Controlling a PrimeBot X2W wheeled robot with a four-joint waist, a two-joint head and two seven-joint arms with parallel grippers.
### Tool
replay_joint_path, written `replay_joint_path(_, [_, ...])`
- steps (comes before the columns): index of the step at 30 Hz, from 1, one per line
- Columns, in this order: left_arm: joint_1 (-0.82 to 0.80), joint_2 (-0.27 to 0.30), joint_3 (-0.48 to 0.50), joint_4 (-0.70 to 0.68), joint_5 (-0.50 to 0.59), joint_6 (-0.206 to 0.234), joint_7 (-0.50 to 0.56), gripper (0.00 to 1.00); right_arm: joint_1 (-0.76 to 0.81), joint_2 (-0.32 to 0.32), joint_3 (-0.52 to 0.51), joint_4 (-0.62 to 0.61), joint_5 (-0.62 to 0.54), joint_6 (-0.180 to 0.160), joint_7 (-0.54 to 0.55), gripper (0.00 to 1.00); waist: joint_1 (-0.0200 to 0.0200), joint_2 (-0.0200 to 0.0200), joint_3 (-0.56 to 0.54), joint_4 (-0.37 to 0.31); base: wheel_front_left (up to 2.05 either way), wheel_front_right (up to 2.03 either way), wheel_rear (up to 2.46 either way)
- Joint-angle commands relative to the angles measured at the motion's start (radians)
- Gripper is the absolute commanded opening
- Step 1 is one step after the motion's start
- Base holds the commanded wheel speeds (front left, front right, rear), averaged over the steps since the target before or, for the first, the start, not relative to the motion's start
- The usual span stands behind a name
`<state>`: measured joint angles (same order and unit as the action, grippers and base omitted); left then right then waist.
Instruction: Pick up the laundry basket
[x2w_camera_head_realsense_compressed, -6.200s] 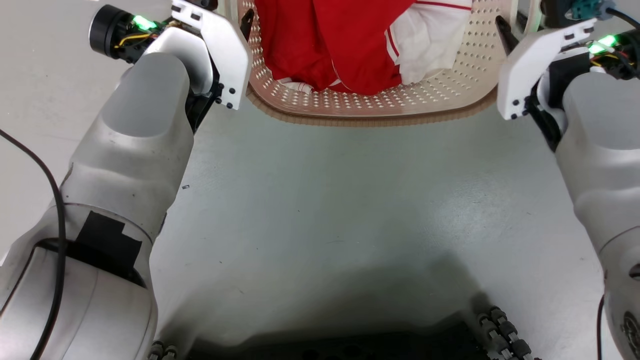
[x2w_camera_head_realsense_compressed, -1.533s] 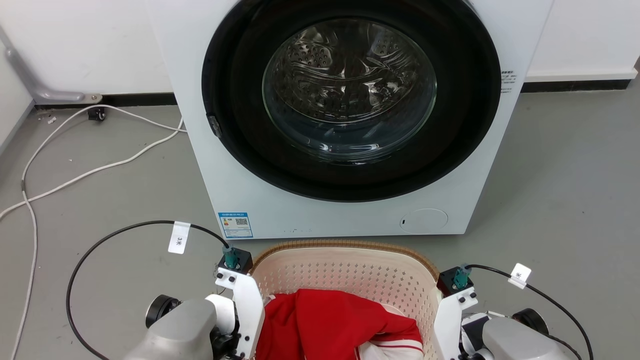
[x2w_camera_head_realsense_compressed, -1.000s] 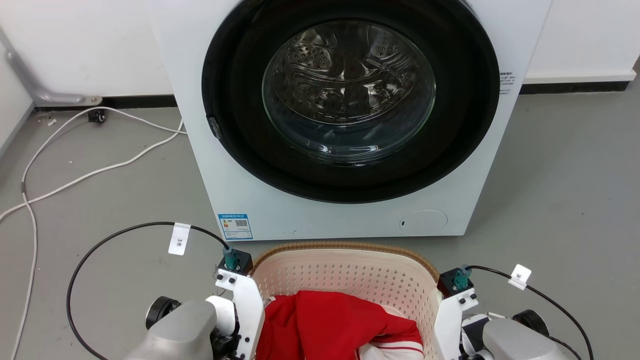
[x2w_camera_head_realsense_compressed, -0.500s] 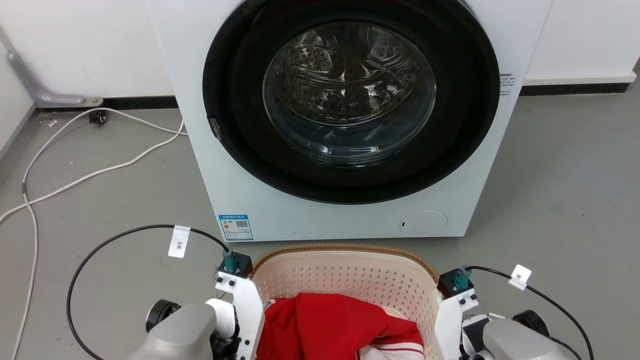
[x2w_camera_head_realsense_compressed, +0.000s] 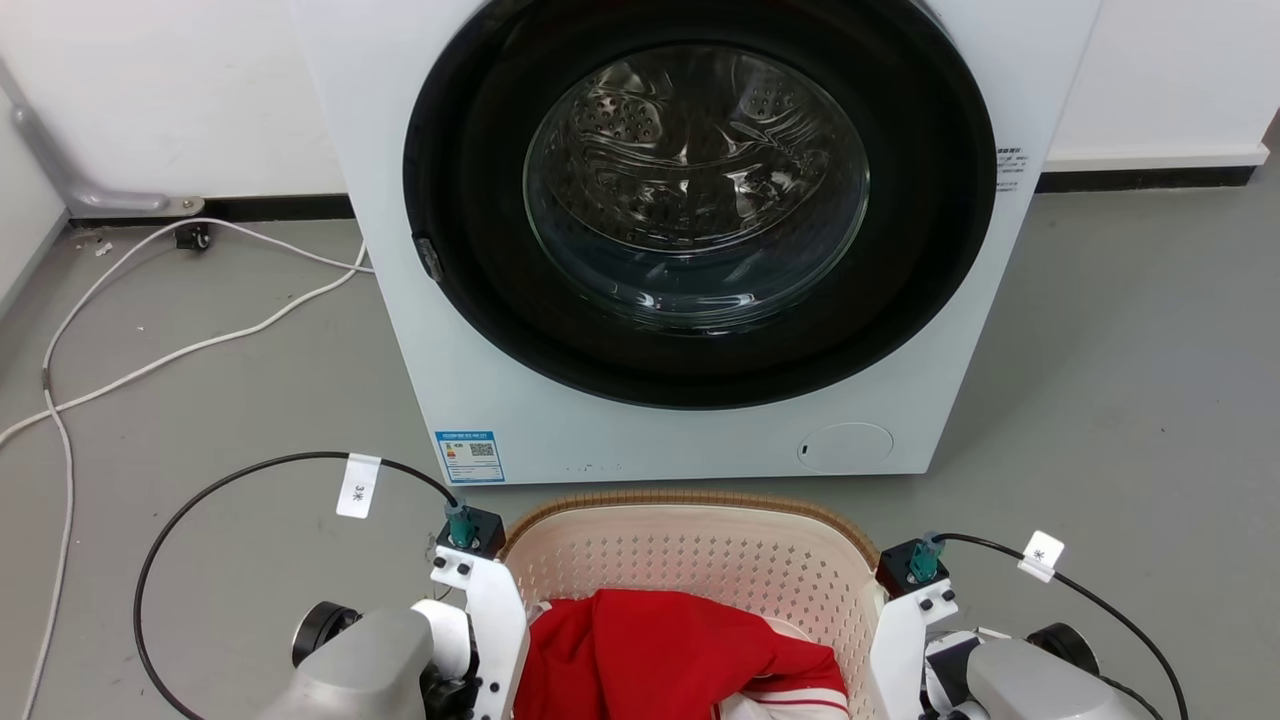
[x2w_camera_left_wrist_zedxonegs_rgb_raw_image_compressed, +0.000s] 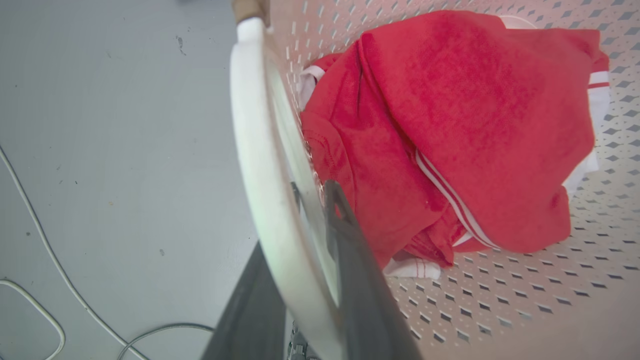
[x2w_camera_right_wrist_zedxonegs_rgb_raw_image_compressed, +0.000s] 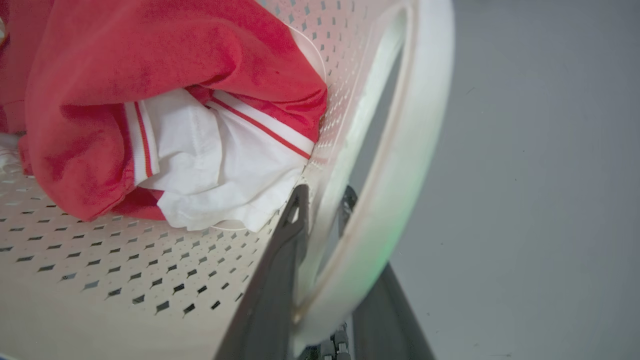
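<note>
Pinching handles (x2w_camera_left_wrist_zedxonegs_rgb_raw_image_compressed: 255, 125) of the laundry basket (x2w_camera_head_realsense_compressed: 700, 560), left gripper (x2w_camera_left_wrist_zedxonegs_rgb_raw_image_compressed: 307, 210) and right gripper (x2w_camera_right_wrist_zedxonegs_rgb_raw_image_compressed: 322, 200) face the head view's washer (x2w_camera_head_realsense_compressed: 650, 440).

Head view, 7 o'clock: left forearm (x2w_camera_head_realsense_compressed: 365, 665) silver-grey, smooth rounded shell. Left cap (x2w_camera_head_realsense_compressed: 318, 628) black, round, on its outer side. Left plate (x2w_camera_head_realsense_compressed: 492, 620) flat, white, black screw heads. Left connector (x2w_camera_head_realsense_compressed: 462, 522) teal, on a black block atop the plate. Left cable (x2w_camera_head_realsense_compressed: 290, 456) black, looping toward 9 o'clock. Left tag (x2w_camera_head_realsense_compressed: 358, 486) white, printed "3" plus 1 character.

5 o'clock: right forearm (x2w_camera_head_realsense_compressed: 1040, 685) same grey, right cap (x2w_camera_head_realsense_compressed: 1052, 638) black, right plate (x2w_camera_head_realsense_compressed: 900, 640) white with black screws, right connector (x2w_camera_head_realsense_compressed: 918, 562) teal, right cable (x2w_camera_head_realsense_compressed: 985, 536) black, right tag (x2w_camera_head_realsense_compressed: 1038, 555) white with a small mark.

Wrist views: left fingers (x2w_camera_left_wrist_zedxonegs_rgb_raw_image_compressed: 350, 270) and right fingers (x2w_camera_right_wrist_zedxonegs_rgb_raw_image_compressed: 277, 285), 2 each, long, dark grey, tapered, slot hole near the tip.
</note>
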<state>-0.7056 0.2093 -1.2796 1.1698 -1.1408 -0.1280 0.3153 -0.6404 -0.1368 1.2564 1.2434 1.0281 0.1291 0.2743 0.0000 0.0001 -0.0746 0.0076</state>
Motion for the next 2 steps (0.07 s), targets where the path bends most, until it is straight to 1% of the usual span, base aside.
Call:
replay_joint_path(1, [0.001, 0.017, 0.000, 0.002, -0.002, -0.003, -0.004, 0.00, -0.002, -0.012, 0.012, 0.011, -0.005, 0.003, 0.005, 0.00, 0.0000, -0.0001, 0.001, -0.001, 0.00, 0.00, 0.00])
replay_joint_path(2, [0.001, 0.016, 0.000, 0.002, -0.002, -0.003, -0.003, 0.00, -0.003, -0.012, 0.013, 0.011, -0.004, 0.003, 0.005, 0.00, 0.0000, -0.0001, 0.001, -0.002, 0.00, 0.00, 0.00])
